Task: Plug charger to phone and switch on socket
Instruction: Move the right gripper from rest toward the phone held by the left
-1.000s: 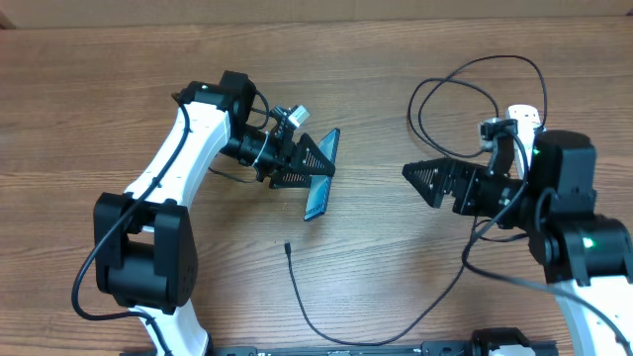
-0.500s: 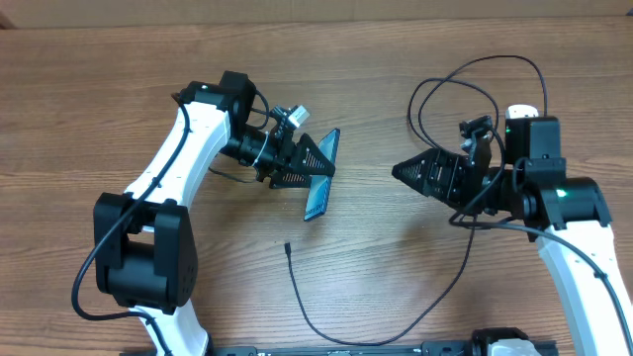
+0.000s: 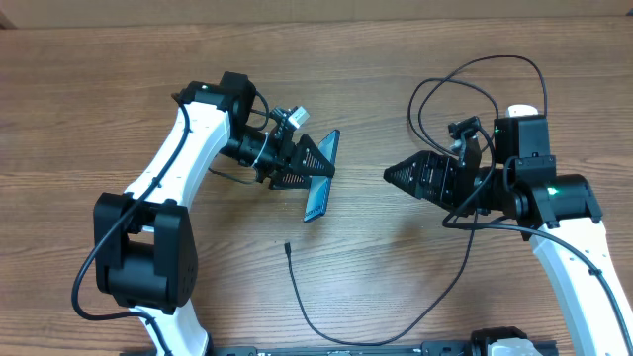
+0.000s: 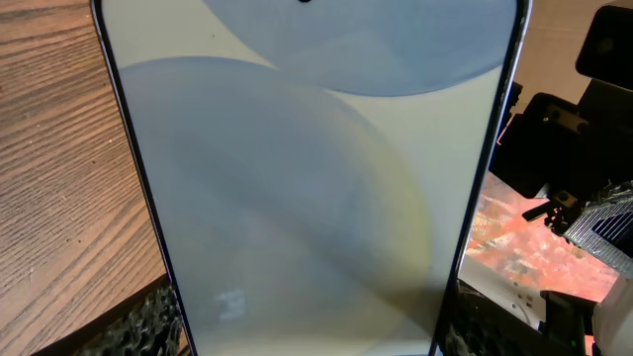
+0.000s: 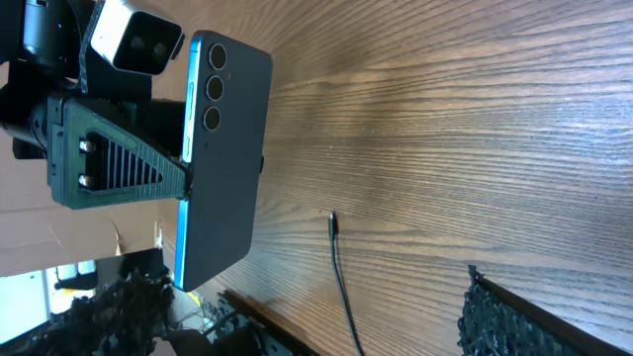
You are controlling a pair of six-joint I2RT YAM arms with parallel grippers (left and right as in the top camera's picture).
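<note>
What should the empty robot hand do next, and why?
Probably lower the right gripper to the charger tip and pinch it. The tip lies loose on the table, the left gripper already holds the phone, and the right one is open and empty.

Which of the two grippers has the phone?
The left gripper: it clamps the phone by its long edges. The right gripper stands open and empty, pointing toward it.

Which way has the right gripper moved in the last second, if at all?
Yes. The right gripper has moved away from the socket, toward the phone, which has stayed put.
</note>
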